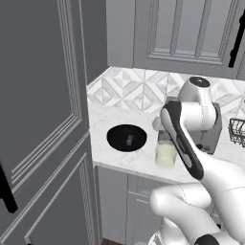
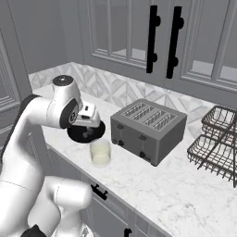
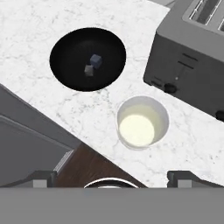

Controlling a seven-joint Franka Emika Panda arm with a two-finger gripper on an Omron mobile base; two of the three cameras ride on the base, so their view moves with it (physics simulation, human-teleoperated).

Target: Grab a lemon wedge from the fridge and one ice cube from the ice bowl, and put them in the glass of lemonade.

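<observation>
1. The claw (image 3: 112, 177) hangs above the glass (image 3: 142, 122), its fingers spread wide apart with nothing between them
2. The glass of pale lemonade stands on the marble tabletop (image 3: 39, 89), near the front edge
3. The black bowl (image 3: 87, 59) sits just beside the glass, holding two small ice cubes (image 3: 92, 65)
4. A grey toaster (image 3: 192, 61) stands close beside the glass, on the side away from the bowl

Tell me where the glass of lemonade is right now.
The glass of lemonade stands on the marble counter near its front edge, between the ice bowl and the toaster, touching neither.
</observation>
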